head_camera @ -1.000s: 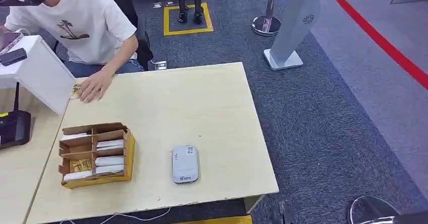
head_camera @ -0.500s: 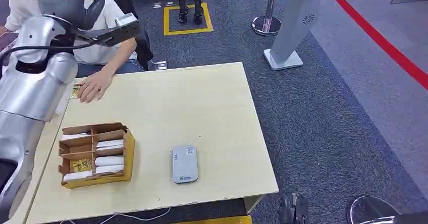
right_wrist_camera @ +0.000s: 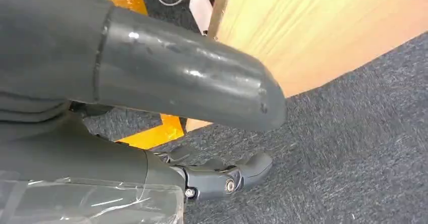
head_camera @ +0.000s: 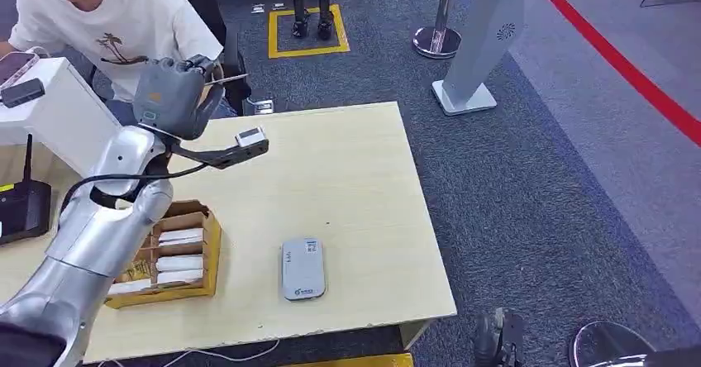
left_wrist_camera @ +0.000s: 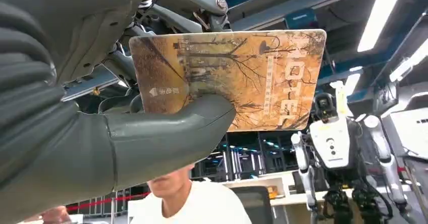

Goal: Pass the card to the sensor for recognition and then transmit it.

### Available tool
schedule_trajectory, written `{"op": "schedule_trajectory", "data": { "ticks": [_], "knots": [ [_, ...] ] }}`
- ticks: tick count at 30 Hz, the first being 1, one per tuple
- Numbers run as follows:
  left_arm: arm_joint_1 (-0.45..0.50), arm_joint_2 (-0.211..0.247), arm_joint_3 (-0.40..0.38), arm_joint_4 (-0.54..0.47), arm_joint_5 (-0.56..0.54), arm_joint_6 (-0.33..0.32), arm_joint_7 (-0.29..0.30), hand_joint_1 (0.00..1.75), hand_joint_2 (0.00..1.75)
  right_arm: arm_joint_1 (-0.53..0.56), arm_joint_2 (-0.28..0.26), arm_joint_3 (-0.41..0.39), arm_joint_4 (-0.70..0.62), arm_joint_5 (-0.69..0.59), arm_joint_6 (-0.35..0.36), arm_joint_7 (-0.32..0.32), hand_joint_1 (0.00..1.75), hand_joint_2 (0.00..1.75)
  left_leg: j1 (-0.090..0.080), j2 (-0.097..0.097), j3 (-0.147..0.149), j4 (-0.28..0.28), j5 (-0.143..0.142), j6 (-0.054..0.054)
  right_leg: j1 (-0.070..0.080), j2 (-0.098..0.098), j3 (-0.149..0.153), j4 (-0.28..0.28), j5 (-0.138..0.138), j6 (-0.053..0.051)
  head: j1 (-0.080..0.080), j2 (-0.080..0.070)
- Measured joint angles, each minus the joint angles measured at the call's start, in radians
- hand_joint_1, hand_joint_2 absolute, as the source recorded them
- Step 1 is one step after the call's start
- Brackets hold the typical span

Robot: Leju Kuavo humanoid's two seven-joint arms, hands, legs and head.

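Head view: my left hand [head_camera: 172, 96] holds the card [head_camera: 234, 77] raised beyond the sensor [head_camera: 302, 269], toward the person [head_camera: 124, 28]; judged step, carrying to scan. Left wrist view: thumb [left_wrist_camera: 166, 133] pinches card. Right wrist view: right hand [right_wrist_camera: 151, 82] hangs empty, fingers apart. Next: lower onto sensor.

Left hand [head_camera: 169, 94] raised, pinching something, right hand [right_wrist_camera: 151, 133] hanging empty

1. A person [head_camera: 124, 28] in a white T-shirt sits behind the table [head_camera: 347, 177].
2. A cardboard organiser [head_camera: 178, 255] sits on the table.
3. A router [head_camera: 21, 210] stands left of it.
4. A stanchion base [head_camera: 436, 40] rests on the carpet.
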Motion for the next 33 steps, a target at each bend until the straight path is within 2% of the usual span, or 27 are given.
{"op": "schedule_trajectory", "data": {
  "ticks": [13,23,33],
  "knots": [
    [0.091,0.007,0.048,-0.07,0.048,0.009,-0.032,1.75,1.75,0.004,-0.016,0.059,-0.002,-0.046,-0.021,0.009,0.0,0.0,0.0,0.0,0.0,0.0,0.0,0.0,0.0,0.0,0.0,0.0,0.0,0.0,0.0,0.0],
    [0.198,-0.044,0.053,-0.07,0.074,0.047,-0.072,1.75,1.75,0.009,-0.022,0.071,0.019,-0.064,-0.047,0.011,0.0,0.0,0.0,0.0,0.0,0.0,0.0,0.0,0.0,0.0,0.0,0.0,0.0,0.0,0.0,0.0],
    [0.25,-0.082,0.053,-0.07,0.085,0.06,-0.078,1.75,1.75,0.015,-0.026,0.072,0.043,-0.068,-0.053,0.012,0.0,0.0,0.0,0.0,0.0,0.0,0.0,0.0,0.0,0.0,0.0,0.0,0.0,0.0,0.0,0.0]
  ]
}}
